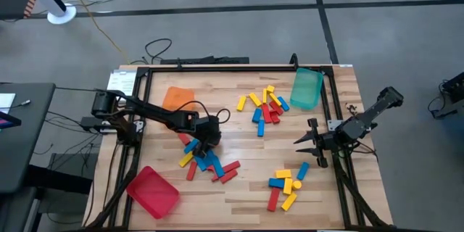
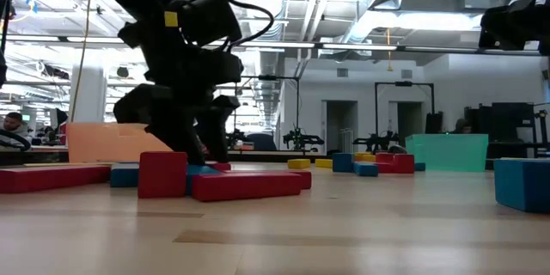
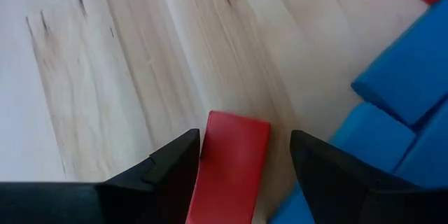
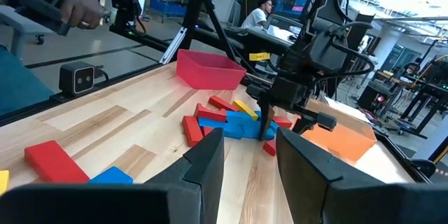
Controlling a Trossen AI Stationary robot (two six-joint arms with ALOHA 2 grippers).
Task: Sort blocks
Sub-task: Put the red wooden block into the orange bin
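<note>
Red, blue and yellow blocks lie on the wooden table in three groups: a pile at the near left (image 1: 206, 163), a cluster at the far middle (image 1: 264, 106) and another at the near right (image 1: 288, 183). My left gripper (image 1: 205, 145) points steeply down at the far edge of the left pile. It is open, and its fingers stand on either side of a red block (image 3: 234, 157) that lies flat on the table. A gap shows between the block and one finger. Blue blocks (image 3: 402, 105) lie right beside it. My right gripper (image 1: 308, 142) waits open and held level at the table's right side, with nothing between its fingers.
An orange tray (image 1: 177, 98) sits at the far left, a red tray (image 1: 154, 191) at the near left corner and a green tray (image 1: 307, 88) at the far right. A black frame (image 1: 217, 67) edges the table. People show in the room beyond.
</note>
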